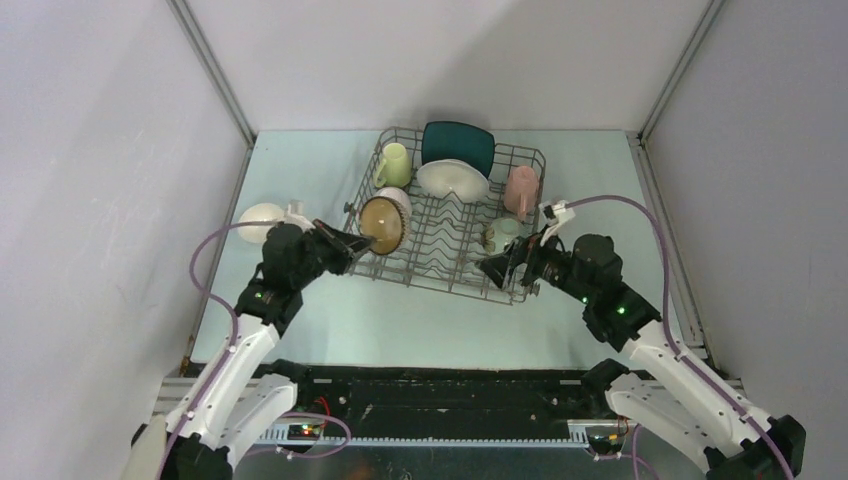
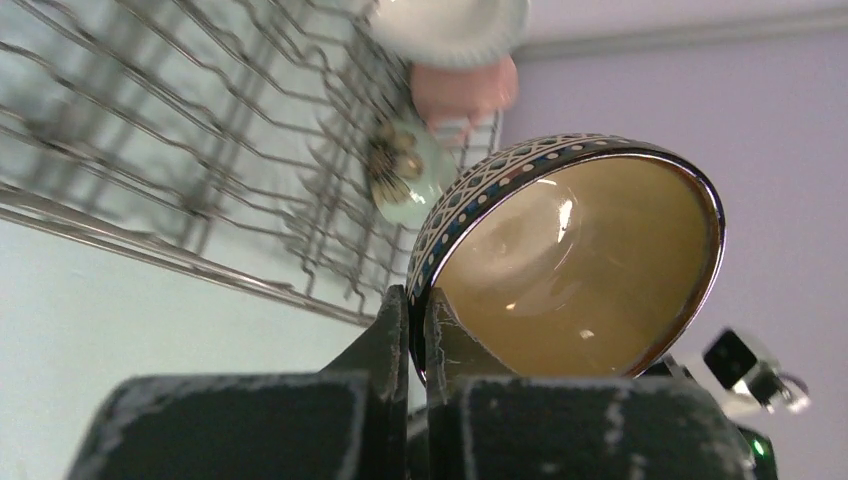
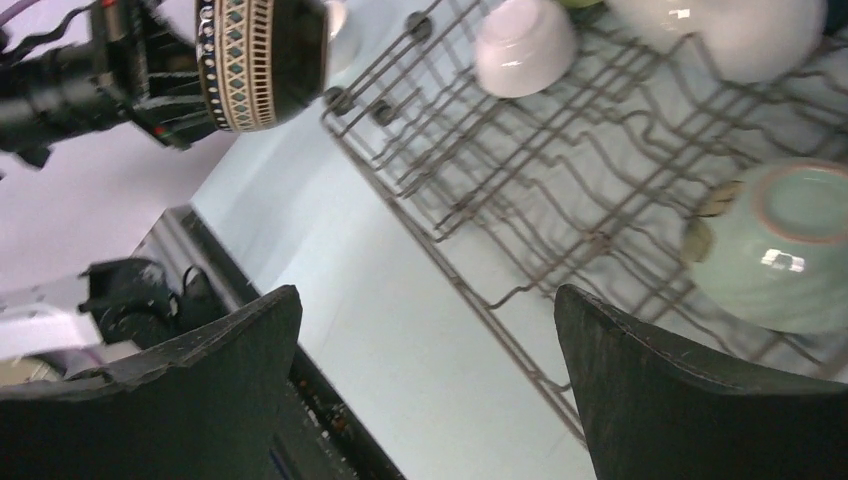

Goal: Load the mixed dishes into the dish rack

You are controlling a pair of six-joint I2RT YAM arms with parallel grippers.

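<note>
My left gripper (image 1: 364, 241) is shut on the rim of the dark brown bowl (image 1: 383, 223), held on edge over the left end of the dish rack (image 1: 430, 283). In the left wrist view the fingers (image 2: 395, 320) pinch the patterned rim of that bowl (image 2: 580, 260). In the rack are a teal square plate (image 1: 458, 145), a white plate (image 1: 453, 180), a yellow-green mug (image 1: 393, 165), a pink cup (image 1: 521, 188), a pale green bowl (image 1: 503, 233) and a white bowl (image 3: 525, 45). My right gripper (image 1: 497, 268) is open and empty at the rack's front right corner (image 3: 428, 295).
Another white bowl (image 1: 262, 220) sits on the pale table left of the rack, behind my left arm. Grey walls close in on both sides and at the back. The black base rail (image 1: 450, 400) runs along the near edge.
</note>
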